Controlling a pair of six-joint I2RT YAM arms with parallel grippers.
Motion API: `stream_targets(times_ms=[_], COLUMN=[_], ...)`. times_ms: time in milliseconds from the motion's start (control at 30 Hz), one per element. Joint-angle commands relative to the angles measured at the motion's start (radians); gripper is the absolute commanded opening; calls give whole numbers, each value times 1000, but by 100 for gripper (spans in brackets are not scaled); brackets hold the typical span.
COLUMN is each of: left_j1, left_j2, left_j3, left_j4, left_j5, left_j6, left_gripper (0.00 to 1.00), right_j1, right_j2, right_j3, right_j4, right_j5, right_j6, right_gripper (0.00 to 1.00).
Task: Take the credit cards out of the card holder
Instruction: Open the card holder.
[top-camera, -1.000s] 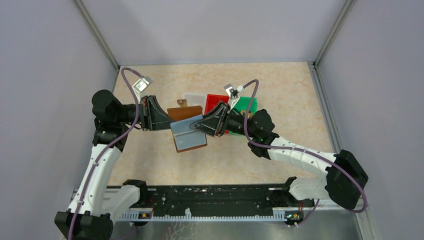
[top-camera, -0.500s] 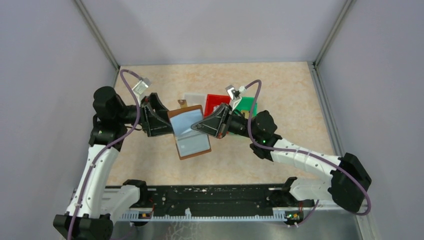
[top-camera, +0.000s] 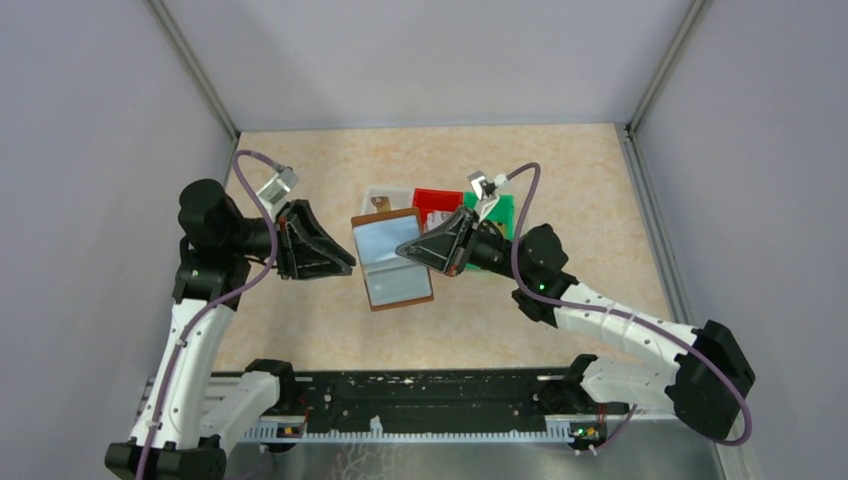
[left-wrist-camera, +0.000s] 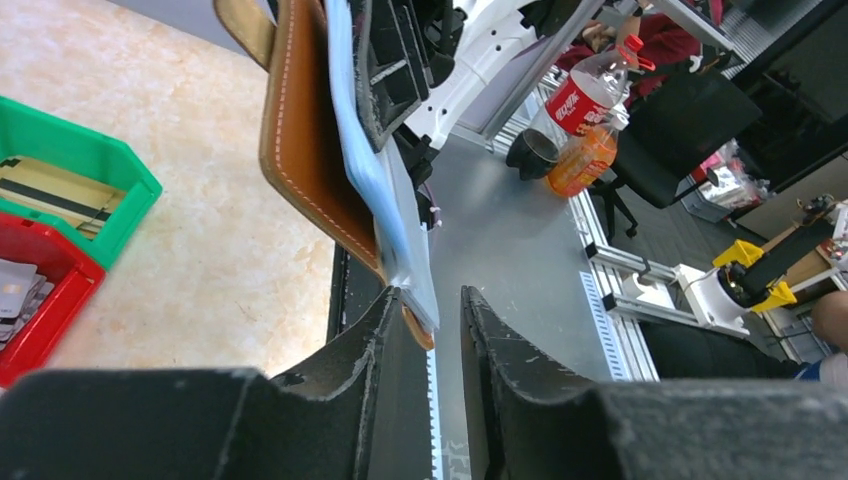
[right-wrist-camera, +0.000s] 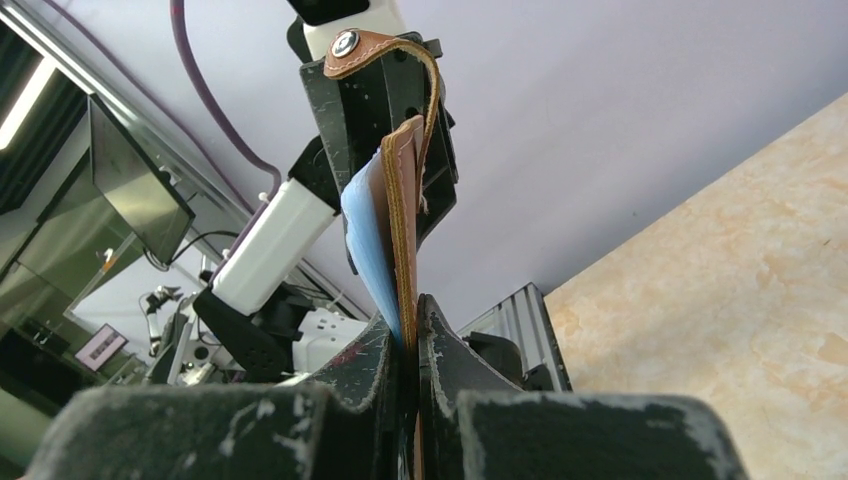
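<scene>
Only candidate for text: red label with white script on clear bottle (left-wrist-camera: 592, 92), far background of my left wrist view. Script too small and tilted, cannot read it for certain. Orange bottle (left-wrist-camera: 588, 160) just beside it: label not legible. Card holder (top-camera: 392, 260): no lettering I can read. Top and right wrist views: nothing readable.

I work in a robotics lab: my tabletop (top-camera: 580, 180) sits boxed in by grey panels (top-camera: 430, 60) on aluminium posts (top-camera: 196, 65). Beyond it stand a metal bench (left-wrist-camera: 500, 260), soda bottles (left-wrist-camera: 592, 92), a black office chair (left-wrist-camera: 700, 120) and extrusion rails (left-wrist-camera: 640, 300).
</scene>
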Motion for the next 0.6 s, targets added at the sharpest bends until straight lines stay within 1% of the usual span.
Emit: stream_targets(times_ms=[0,33,67,100,133,200,233,300,333,367,400,433,500,567], left_j1=[-2,-2,-2,-2,-2,-2,-2,-2,-2,-2,-2,-2,-2,-2], left_j2=[-8,-8,-10,-11,-13,-19,-22,-25,-25,-26,-28,-30,-30,-24], left_j3=[14,13,11,11,11,8,3,-26,-55,-69,-76,-80,-80,-80], left_j4=[27,27,25,25,24,26,36,132,198,229,231,221,169,142], left_j5=[77,87,92,92,85,52,26,-5,-12,-26,-46,-59,-79,-99], left_j6=[17,18,16,11,6,0,-7,-104,-161,-186,-181,-162,-109,-86], left_gripper=[36,39,46,57,63,72,73,73,72,69,64,61,53,44], right_j1=[-6,-7,-3,2,9,31,45,61,64,67,67,69,70,71], right_j2=[-3,3,13,20,30,56,72,102,116,126,135,138,141,144], right_j3=[18,17,16,21,32,57,71,97,106,110,112,116,125,134], right_j4=[81,91,104,108,104,97,93,87,89,98,108,112,109,103], right_j5=[-9,-8,-9,-10,-9,-9,-11,-16,-17,-18,-19,-19,-19,-23], right_j6=[11,18,20,21,17,4,-3,-8,-6,-2,4,4,4,0], right_gripper=[0,0,0,0,0,0,0,0,0,0,0,0,0,0])
